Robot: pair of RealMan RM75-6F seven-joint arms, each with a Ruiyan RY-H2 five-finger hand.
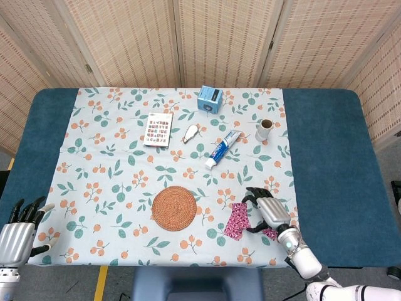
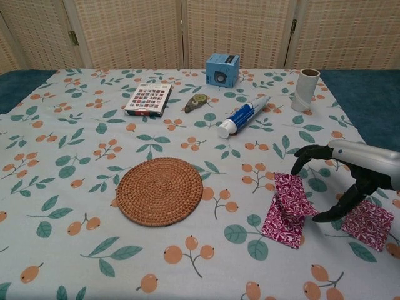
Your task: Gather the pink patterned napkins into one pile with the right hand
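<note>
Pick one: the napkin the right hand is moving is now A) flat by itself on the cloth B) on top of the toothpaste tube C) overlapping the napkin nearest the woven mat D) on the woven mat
C: in the chest view the right hand has the moved napkin partly lying over the second napkin.
</note>
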